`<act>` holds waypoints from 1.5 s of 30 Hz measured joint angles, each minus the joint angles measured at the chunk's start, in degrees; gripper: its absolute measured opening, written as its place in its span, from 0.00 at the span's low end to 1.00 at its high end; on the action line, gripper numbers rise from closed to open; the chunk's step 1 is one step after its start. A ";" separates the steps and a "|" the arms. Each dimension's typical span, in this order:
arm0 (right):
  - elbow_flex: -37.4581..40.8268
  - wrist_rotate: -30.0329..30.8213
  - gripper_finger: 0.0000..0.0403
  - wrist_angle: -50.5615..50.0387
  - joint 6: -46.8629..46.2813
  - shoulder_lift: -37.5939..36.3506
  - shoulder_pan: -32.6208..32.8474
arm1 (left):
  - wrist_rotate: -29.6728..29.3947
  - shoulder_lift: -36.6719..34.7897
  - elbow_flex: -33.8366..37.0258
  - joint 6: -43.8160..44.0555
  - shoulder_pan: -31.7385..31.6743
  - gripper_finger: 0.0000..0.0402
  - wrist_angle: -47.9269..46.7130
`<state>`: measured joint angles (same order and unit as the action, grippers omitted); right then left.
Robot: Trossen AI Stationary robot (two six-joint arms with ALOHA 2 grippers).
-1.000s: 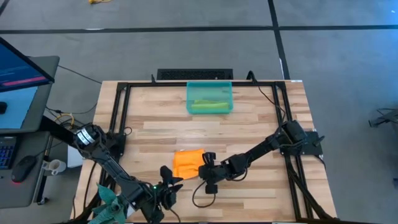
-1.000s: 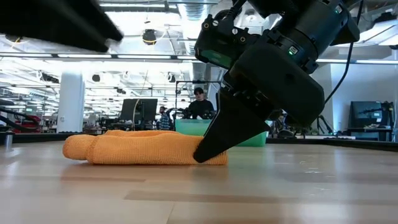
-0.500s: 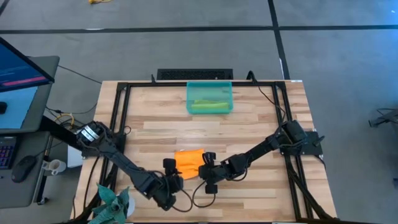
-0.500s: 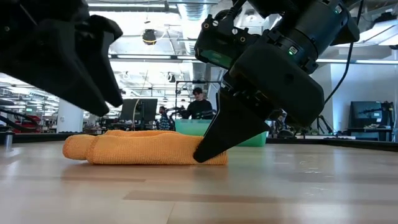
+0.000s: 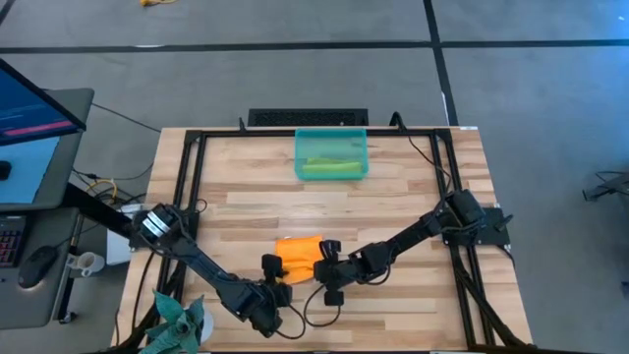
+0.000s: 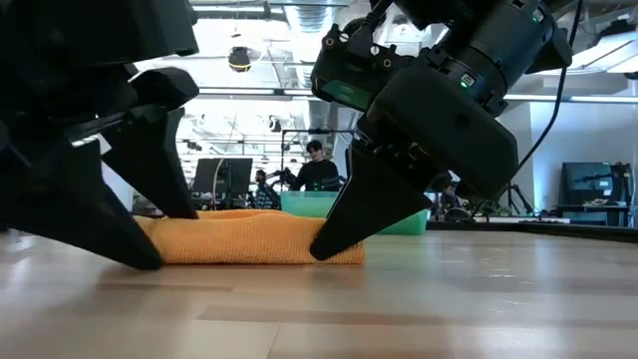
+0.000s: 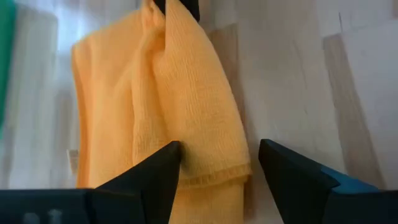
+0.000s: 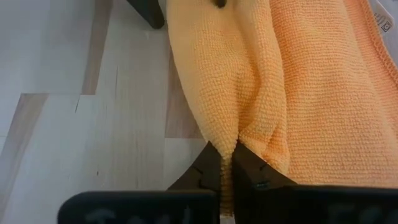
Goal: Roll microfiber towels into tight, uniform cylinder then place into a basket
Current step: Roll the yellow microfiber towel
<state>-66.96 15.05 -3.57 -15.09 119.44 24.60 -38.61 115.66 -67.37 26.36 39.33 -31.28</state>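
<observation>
The orange towel (image 5: 297, 256) lies loosely folded near the middle of the table, resting on its long underside (image 6: 249, 257). My right gripper (image 5: 322, 259) is shut on its right end. My left gripper (image 7: 214, 155) stands open at the towel's left end, one finger (image 6: 120, 224) on the near side with its tip on the table and the other finger (image 6: 164, 165) over the towel. Whether those fingers touch the cloth, I cannot tell. The lime green towel (image 5: 329, 167) lies rolled inside the teal basket (image 5: 331, 138) at the far middle. My right gripper pinches a fold at the orange towel's right end (image 8: 231, 138) between its two fingers, several layers bunched together. The fingers slant down from the table's right side, their tips (image 6: 321, 251) at the tabletop. The towel lies on the table, slack.
A black frame (image 5: 192, 187) runs along the table's left, far and right sides. A dark teal spiky plant-like thing (image 5: 177, 320) sits at the near left corner. A monitor (image 5: 29, 123) stands off the table's left. Bare wood lies between towel and basket.
My left gripper has tipped and come down until its fingers are at the towel's left end. The towel and my right gripper have kept still.
</observation>
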 joint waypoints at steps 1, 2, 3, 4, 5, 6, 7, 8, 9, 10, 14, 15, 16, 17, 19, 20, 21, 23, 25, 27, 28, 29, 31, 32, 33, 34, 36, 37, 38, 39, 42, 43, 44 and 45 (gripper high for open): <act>0.00 -0.05 0.08 0.00 0.00 0.00 0.00 | -1.04 0.59 -0.03 -0.03 -0.02 0.54 -0.14; 0.00 -0.10 0.08 0.00 0.00 0.00 0.00 | -2.03 0.90 -0.05 -0.01 0.00 0.53 -0.16; 0.00 -0.14 0.08 0.00 0.00 0.00 0.00 | -2.67 1.05 -0.03 0.42 0.00 0.52 -0.29; 0.00 -0.19 0.08 0.00 0.00 0.00 0.00 | -2.80 1.12 -0.03 1.12 -0.04 0.51 -0.42; 0.00 -0.23 0.07 0.00 0.00 0.00 0.00 | -2.86 1.15 -0.01 1.83 -0.12 0.50 -0.49; 0.00 -0.32 0.07 0.00 0.02 0.00 0.00 | -3.17 1.17 0.03 2.59 -0.14 0.49 -0.54; 0.00 -0.54 0.06 -0.01 0.04 -0.02 0.00 | -3.58 1.23 0.04 3.01 -0.15 0.48 -0.69; 0.00 -0.90 0.06 -0.04 0.07 -0.04 0.00 | -3.95 1.31 0.06 3.66 -0.15 0.47 -1.15; 0.00 -1.31 0.06 -0.06 0.07 -0.06 0.00 | -4.16 1.41 0.06 4.25 -0.24 0.45 -1.73; 0.00 -1.64 0.05 -0.08 0.07 -0.07 0.00 | -4.22 1.57 0.06 4.82 -0.46 0.44 -2.49; 0.00 -2.50 0.07 -0.02 0.09 -0.07 0.04 | -4.83 1.95 0.14 5.84 -1.35 0.37 -4.74; 0.00 -2.72 0.08 0.00 0.09 -0.07 0.04 | -4.81 2.10 0.15 5.59 -1.56 0.35 -4.80; 0.00 -2.76 0.08 0.00 0.09 -0.09 0.04 | -4.78 2.11 0.17 5.49 -1.77 0.34 -4.92; 0.00 -2.80 0.08 -0.02 0.11 -0.08 0.04 | -4.63 2.13 0.19 5.46 -1.99 0.32 -5.11; -0.01 -3.60 0.07 -0.11 0.11 -0.10 0.03 | -3.18 2.12 0.19 5.41 -2.50 0.27 -5.20; -0.13 -4.64 0.06 -0.11 0.10 -0.13 -0.01 | -2.11 2.03 0.18 5.47 -2.70 0.24 -5.20; -0.38 -5.70 0.05 -0.17 0.09 -0.12 -0.04 | -1.09 1.80 0.17 5.74 -2.82 0.20 -5.20; -1.44 -8.07 0.05 -0.89 0.09 0.02 -0.04 | 1.24 1.21 0.19 6.37 -2.93 0.12 -5.12; -3.10 -10.45 0.06 -2.29 0.07 0.16 -0.02 | 3.34 -0.13 0.23 8.03 -3.01 0.04 -5.17; -4.75 -12.55 0.07 -4.38 0.02 0.30 -0.04 | 7.01 -1.93 0.40 10.04 -2.97 0.03 -5.19; -5.44 -13.47 0.07 -5.19 0.02 0.36 -0.04 | 9.64 -3.03 0.44 10.97 -2.91 0.03 -5.07; -6.00 -14.35 0.07 -5.60 -0.01 0.44 -0.04 | 11.98 -4.21 0.46 11.89 -2.70 0.04 -4.62; -6.93 -17.00 0.06 -5.51 -0.53 0.57 -0.01 | 16.89 -6.52 0.47 13.54 -2.59 0.04 -3.83; -7.23 -18.79 0.05 -5.55 -1.25 0.57 0.00 | 19.42 -7.65 0.45 14.18 -2.76 0.04 -3.13; -7.56 -20.79 0.05 -5.55 -1.96 0.57 0.00 | 21.93 -8.61 0.43 14.82 -3.03 0.04 -2.66; -7.78 -22.86 0.05 -5.51 -2.73 0.55 0.00 | 24.28 -9.25 0.46 15.53 -3.30 0.03 -1.89; -8.14 -27.06 0.05 -5.18 -4.58 0.52 -0.02 | 29.53 -9.87 0.45 17.09 -3.85 0.02 0.50; -8.40 -29.20 0.05 -5.15 -5.93 0.52 -0.04 | 31.93 -9.98 0.43 18.08 -4.27 0.02 1.55; -8.58 -31.38 0.06 -5.08 -7.48 0.51 -0.07 | 34.24 -10.04 0.39 19.12 -4.75 0.02 2.43; -8.67 -33.38 0.07 -4.74 -8.87 0.50 -0.08 | 36.27 -10.02 0.38 20.16 -5.20 0.01 3.19; -8.65 -38.36 0.06 -3.44 -12.00 0.50 -0.26 | 40.00 -9.43 0.38 23.75 -6.31 0.02 4.39; -8.63 -39.30 0.05 -3.30 -12.83 0.50 -0.33 | 40.72 -9.42 0.36 24.45 -6.63 0.02 4.40; -8.63 -40.08 0.05 -3.35 -13.65 0.50 -0.50 | 41.18 -9.35 0.37 25.07 -6.94 0.03 4.49; -8.65 -40.29 0.04 -3.37 -14.53 0.60 -0.62 | 41.37 -9.25 0.41 25.70 -7.10 0.03 4.42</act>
<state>-75.61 -25.24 -6.94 -29.63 120.04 23.98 2.76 106.41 -66.96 52.06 32.23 -26.85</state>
